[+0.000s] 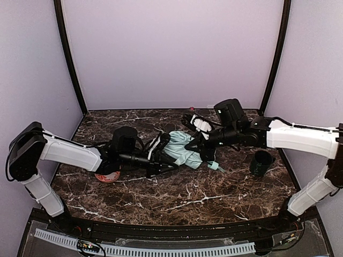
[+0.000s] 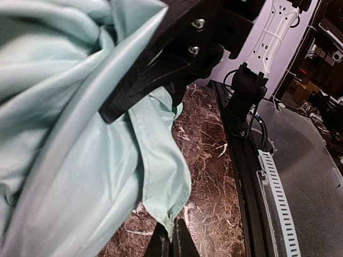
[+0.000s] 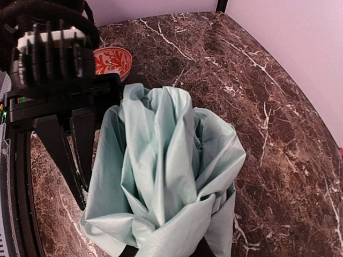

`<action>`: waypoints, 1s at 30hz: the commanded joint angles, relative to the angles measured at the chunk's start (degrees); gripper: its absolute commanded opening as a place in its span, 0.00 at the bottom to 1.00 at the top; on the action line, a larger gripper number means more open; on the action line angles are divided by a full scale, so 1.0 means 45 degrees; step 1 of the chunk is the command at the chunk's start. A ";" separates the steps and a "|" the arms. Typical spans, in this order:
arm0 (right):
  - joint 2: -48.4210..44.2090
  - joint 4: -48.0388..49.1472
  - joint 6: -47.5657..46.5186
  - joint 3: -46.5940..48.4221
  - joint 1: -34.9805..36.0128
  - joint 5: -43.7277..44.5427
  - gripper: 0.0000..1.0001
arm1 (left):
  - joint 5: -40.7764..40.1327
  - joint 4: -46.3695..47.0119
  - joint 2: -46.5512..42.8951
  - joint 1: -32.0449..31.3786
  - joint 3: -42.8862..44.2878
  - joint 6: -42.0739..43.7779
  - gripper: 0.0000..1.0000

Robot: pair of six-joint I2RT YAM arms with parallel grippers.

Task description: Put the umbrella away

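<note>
The umbrella is held up as a crumpled bundle of pale mint-green fabric above the middle of the table, its strap end pointing front right. My left gripper reaches in from the left. In the left wrist view the left gripper is shut on a corner of the fabric. My right gripper comes in from the right. In the right wrist view the bunched fabric fills the space between its fingers and hides the right gripper for the most part. The shaft is hidden.
A dark green cup stands at the right, near the right arm. A red patterned bowl sits under the left arm and also shows in the right wrist view. Purple walls enclose the marble table.
</note>
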 commanded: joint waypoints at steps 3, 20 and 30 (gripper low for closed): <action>0.1730 0.0205 0.0897 0.0039 -0.0938 -0.1784 0.00 | -0.1349 -0.1794 -0.1425 -0.0063 -0.1147 0.0067 0.00; 0.5307 -0.0755 0.1357 0.1747 -0.2337 -0.2460 0.61 | -0.9699 -0.8437 -0.0471 -0.2440 -0.0269 0.3948 0.00; 0.2924 -0.0418 0.1585 0.1380 -0.1843 0.0965 1.00 | -0.9216 -0.7770 -0.0085 -0.2447 -0.0324 0.3719 0.00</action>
